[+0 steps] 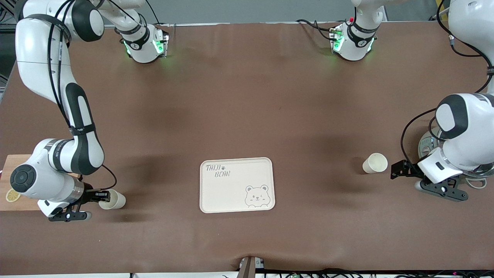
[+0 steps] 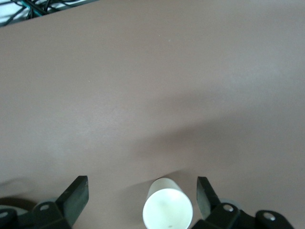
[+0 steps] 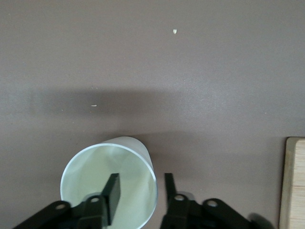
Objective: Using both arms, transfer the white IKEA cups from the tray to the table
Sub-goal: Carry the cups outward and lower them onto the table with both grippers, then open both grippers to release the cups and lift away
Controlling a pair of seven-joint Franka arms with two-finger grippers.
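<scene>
Two white IKEA cups are on the brown table. One cup (image 1: pixel 114 199) is near the right arm's end. My right gripper (image 1: pixel 101 196) is at its rim. In the right wrist view, one finger (image 3: pixel 112 195) is inside the cup (image 3: pixel 90 181) and the other is outside, so they straddle the wall without pinching it. The other cup (image 1: pixel 375 163) is near the left arm's end. My left gripper (image 1: pixel 399 170) is open well above it. In the left wrist view, this cup (image 2: pixel 167 210) shows between the gripper's (image 2: pixel 142 180) spread fingers, closer to one, with its mouth toward the camera.
A cream bear tray (image 1: pixel 231 193) lies mid-table between the cups. A wooden board (image 1: pixel 11 162) with a lemon slice (image 1: pixel 12 195) lies under the right arm and also shows in the right wrist view (image 3: pixel 295 181). A grey lidded pot (image 1: pixel 426 144) sits under the left arm.
</scene>
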